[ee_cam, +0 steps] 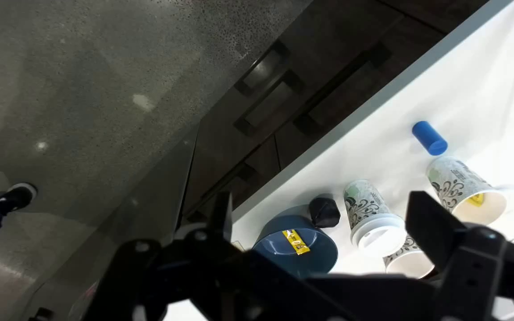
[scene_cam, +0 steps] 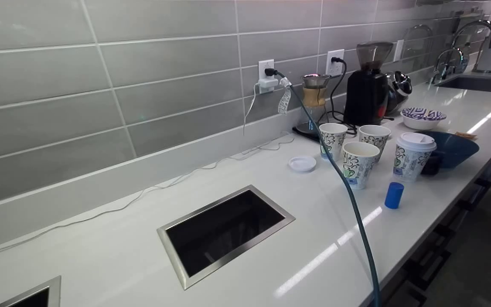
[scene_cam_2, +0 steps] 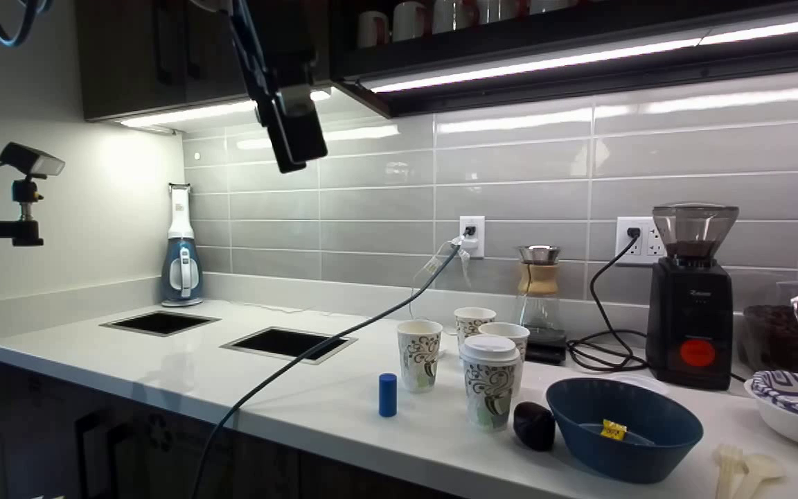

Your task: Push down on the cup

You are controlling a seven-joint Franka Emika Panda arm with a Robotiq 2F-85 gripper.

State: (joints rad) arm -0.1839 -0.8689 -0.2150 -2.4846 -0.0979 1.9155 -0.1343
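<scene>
The cup, the tallest paper cup of the cluster, stands upright with a white lid on top (scene_cam: 411, 160). It also shows in an exterior view (scene_cam_2: 490, 388) and in the wrist view (ee_cam: 366, 205). It has a swirling dark print with green and blue-grey patches. I cannot tell how firmly the lid sits. My gripper (scene_cam_2: 295, 159) hangs high above the counter, to the left of the cups in that view. In the wrist view the gripper (ee_cam: 321, 211) has its fingers wide apart with nothing held. The gripper is out of view in the remaining exterior view.
Open paper cups (scene_cam: 359, 166) stand close to the lidded one. A blue cylinder (scene_cam_2: 387, 395), a dark object (scene_cam_2: 534, 425) and a blue bowl (scene_cam_2: 624, 430) are nearby. A loose lid (scene_cam: 302, 163) lies behind. A cable (scene_cam: 352, 200) crosses over the counter.
</scene>
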